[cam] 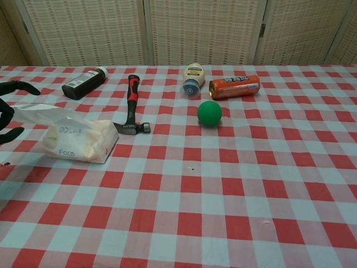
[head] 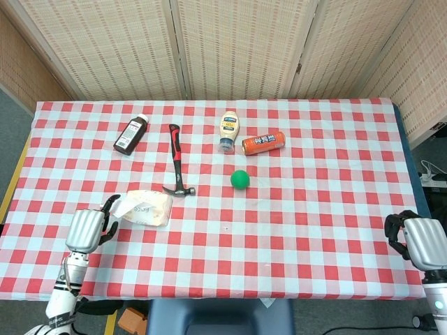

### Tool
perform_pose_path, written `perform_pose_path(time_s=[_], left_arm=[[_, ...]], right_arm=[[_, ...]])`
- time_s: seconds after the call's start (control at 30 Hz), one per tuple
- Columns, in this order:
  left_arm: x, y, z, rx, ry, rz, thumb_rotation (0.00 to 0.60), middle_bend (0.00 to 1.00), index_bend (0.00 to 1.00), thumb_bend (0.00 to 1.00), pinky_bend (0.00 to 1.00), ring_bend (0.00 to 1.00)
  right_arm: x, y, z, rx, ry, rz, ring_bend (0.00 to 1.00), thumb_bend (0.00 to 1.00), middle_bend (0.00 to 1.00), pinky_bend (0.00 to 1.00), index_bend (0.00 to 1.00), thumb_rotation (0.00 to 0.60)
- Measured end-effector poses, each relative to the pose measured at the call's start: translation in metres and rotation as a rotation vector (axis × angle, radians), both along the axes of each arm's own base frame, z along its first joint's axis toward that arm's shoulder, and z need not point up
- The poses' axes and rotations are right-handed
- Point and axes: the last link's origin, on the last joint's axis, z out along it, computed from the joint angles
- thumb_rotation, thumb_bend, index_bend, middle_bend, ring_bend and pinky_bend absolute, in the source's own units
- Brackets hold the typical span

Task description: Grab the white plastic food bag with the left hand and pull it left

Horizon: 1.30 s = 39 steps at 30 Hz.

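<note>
The white plastic food bag (head: 148, 208) lies on the checked tablecloth at the front left, its loose flap pointing left; in the chest view the bag (cam: 78, 138) shows pale food inside. My left hand (head: 88, 228) hovers at the flap's left end with its fingers apart. The dark fingertips (cam: 10, 110) bracket the flap at the chest view's left edge, and no grip shows. My right hand (head: 422, 241) hangs off the table's front right corner, holding nothing.
A hammer (head: 176, 158) lies just right of the bag, head towards it. Further back are a dark bottle (head: 131, 135), a mayonnaise bottle (head: 228, 130), an orange can (head: 263, 142) and a green ball (head: 240, 179). The table's left edge (head: 15, 183) is close.
</note>
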Motion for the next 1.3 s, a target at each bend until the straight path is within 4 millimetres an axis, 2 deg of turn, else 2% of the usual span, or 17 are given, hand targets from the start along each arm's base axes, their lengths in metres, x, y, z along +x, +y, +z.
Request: perform_pose_path(time_s=[0.27, 0.37, 0.4, 0.5, 0.73, 0.83, 1.03, 1.17, 1.3], left_arm=[[0.012, 0.016, -0.021, 0.058, -0.041, -0.025, 0.600, 0.82, 0.43, 0.41, 0.98, 0.83], [0.015, 0.018, -0.020, 0.076, -0.060, -0.030, 0.600, 0.84, 0.55, 0.41, 0.99, 0.83], [0.016, 0.018, -0.020, 0.083, -0.064, -0.032, 0.600, 0.86, 0.61, 0.42, 1.00, 0.84], [0.017, 0.019, -0.019, 0.114, -0.075, -0.043, 0.600, 0.93, 0.71, 0.48, 1.00, 0.86], [0.010, 0.022, -0.011, 0.173, -0.023, -0.073, 0.600, 0.96, 0.73, 0.48, 1.00, 0.87], [0.000, 0.022, 0.000, 0.167, 0.043, -0.083, 0.600, 0.97, 0.74, 0.48, 1.00, 0.87], [-0.036, 0.018, 0.042, 0.169, 0.237, -0.050, 0.600, 0.98, 0.75, 0.47, 1.00, 0.87], [-0.063, 0.008, 0.077, 0.188, 0.333, 0.024, 0.600, 0.98, 0.75, 0.48, 1.00, 0.87], [-0.080, -0.006, 0.101, 0.204, 0.388, 0.088, 0.600, 0.98, 0.75, 0.48, 1.00, 0.87]], right_arm=[[-0.001, -0.001, -0.001, 0.018, 0.007, -0.012, 0.46, 0.92, 0.67, 0.72, 0.81, 0.600], [-0.001, -0.001, -0.002, 0.019, 0.008, -0.014, 0.46, 0.92, 0.67, 0.72, 0.81, 0.600], [-0.001, -0.001, -0.002, 0.020, 0.008, -0.014, 0.46, 0.92, 0.67, 0.72, 0.81, 0.600], [-0.001, -0.001, -0.003, 0.025, 0.011, -0.017, 0.46, 0.92, 0.67, 0.72, 0.81, 0.600], [-0.003, -0.002, -0.005, 0.044, 0.017, -0.029, 0.46, 0.92, 0.67, 0.72, 0.81, 0.600], [-0.003, -0.003, -0.005, 0.045, 0.018, -0.034, 0.46, 0.92, 0.67, 0.72, 0.81, 0.600], [-0.003, -0.003, -0.006, 0.054, 0.023, -0.036, 0.46, 0.92, 0.67, 0.72, 0.81, 0.600], [-0.003, -0.003, -0.008, 0.061, 0.028, -0.036, 0.46, 0.92, 0.67, 0.72, 0.81, 0.600], [-0.003, -0.002, -0.009, 0.069, 0.036, -0.037, 0.46, 0.92, 0.67, 0.72, 0.81, 0.600]])
